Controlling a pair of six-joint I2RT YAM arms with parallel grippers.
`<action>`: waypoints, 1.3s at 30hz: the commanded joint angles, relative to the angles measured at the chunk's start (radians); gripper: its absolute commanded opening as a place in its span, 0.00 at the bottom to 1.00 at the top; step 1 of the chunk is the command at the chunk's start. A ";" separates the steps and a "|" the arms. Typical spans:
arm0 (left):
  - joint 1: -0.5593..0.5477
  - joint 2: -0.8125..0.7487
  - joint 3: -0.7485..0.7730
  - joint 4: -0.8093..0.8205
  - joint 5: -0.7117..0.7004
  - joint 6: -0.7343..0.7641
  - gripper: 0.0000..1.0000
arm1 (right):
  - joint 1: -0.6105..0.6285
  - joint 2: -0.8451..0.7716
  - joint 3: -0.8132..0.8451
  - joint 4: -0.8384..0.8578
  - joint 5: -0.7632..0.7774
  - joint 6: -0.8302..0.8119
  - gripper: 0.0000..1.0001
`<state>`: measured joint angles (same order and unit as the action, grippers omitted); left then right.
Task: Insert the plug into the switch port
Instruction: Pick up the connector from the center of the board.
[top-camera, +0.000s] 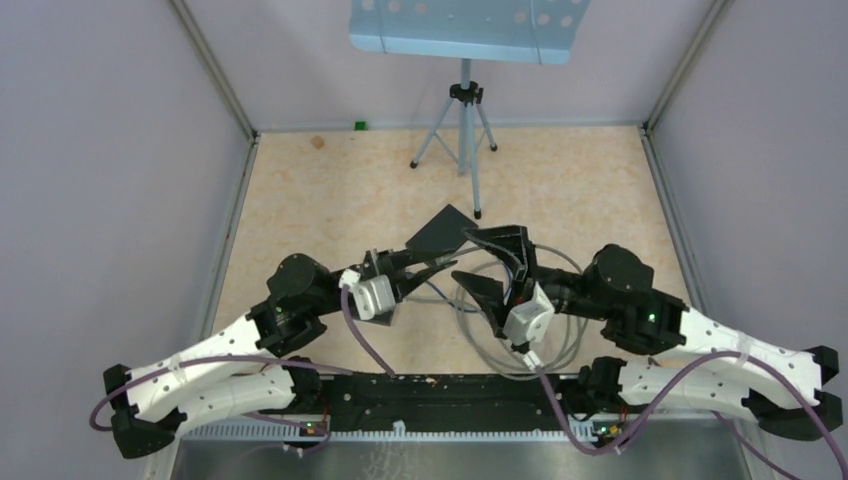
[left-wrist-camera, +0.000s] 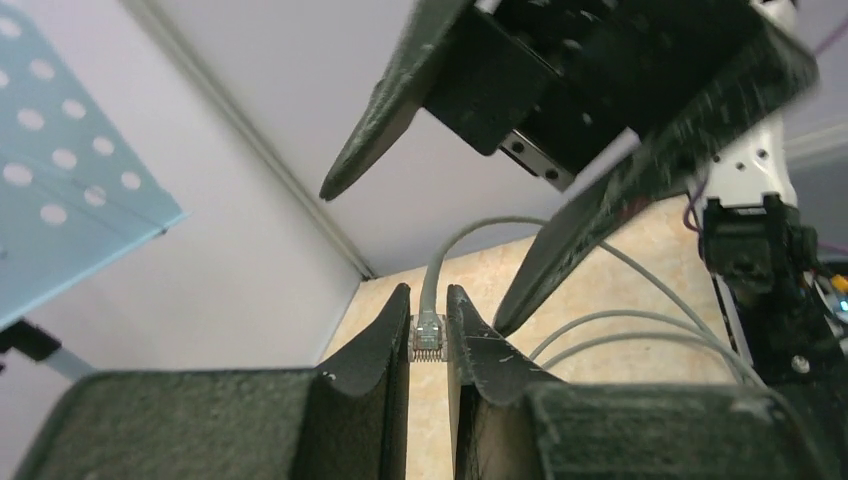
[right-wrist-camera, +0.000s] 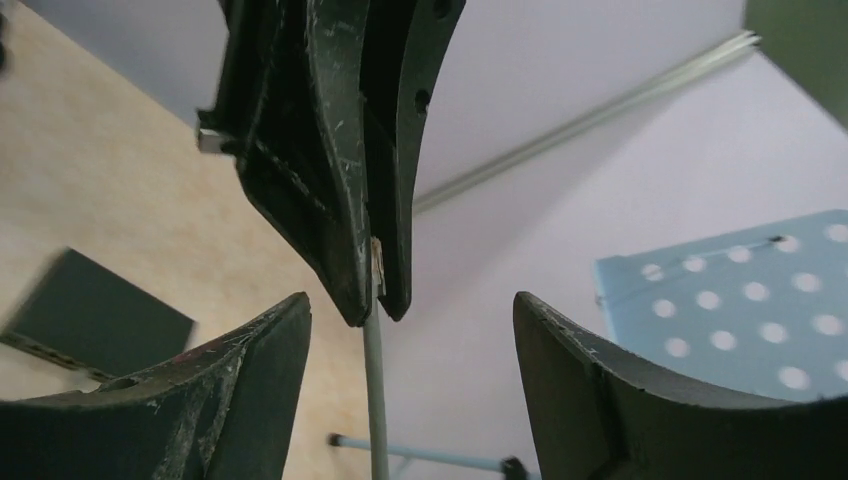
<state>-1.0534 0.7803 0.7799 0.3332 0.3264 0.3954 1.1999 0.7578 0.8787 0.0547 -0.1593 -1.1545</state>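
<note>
My left gripper (left-wrist-camera: 428, 295) is shut on a clear plug (left-wrist-camera: 429, 337) at the end of a grey cable (left-wrist-camera: 470, 232). In the top view the left gripper (top-camera: 438, 262) holds the plug just in front of the black switch (top-camera: 445, 232), which lies flat on the table. My right gripper (top-camera: 476, 263) is open and empty, its fingers spread around the left gripper's tips. In the right wrist view the right gripper (right-wrist-camera: 410, 300) frames the left fingers (right-wrist-camera: 340, 200), the plug (right-wrist-camera: 377, 262) and the hanging cable (right-wrist-camera: 373, 400); the switch (right-wrist-camera: 90, 315) lies at the left. The switch's ports are not visible.
The cable's loose coil (top-camera: 565, 335) lies on the table under the right arm. A tripod (top-camera: 463, 120) carrying a perforated blue plate (top-camera: 465, 25) stands at the back. Grey walls enclose the table on the left, the right and the far side.
</note>
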 joint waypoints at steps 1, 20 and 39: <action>-0.003 -0.029 0.111 -0.213 0.237 0.253 0.00 | 0.009 0.020 0.185 -0.336 -0.195 0.423 0.71; -0.002 -0.032 0.191 -0.414 0.467 0.387 0.00 | 0.009 0.064 0.216 -0.337 -0.196 0.536 0.43; -0.003 -0.049 0.162 -0.367 0.436 0.363 0.00 | 0.010 0.066 0.189 -0.292 -0.288 0.530 0.15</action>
<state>-1.0534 0.7502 0.9466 -0.0742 0.7586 0.7757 1.2007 0.8364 1.0718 -0.2771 -0.4129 -0.6273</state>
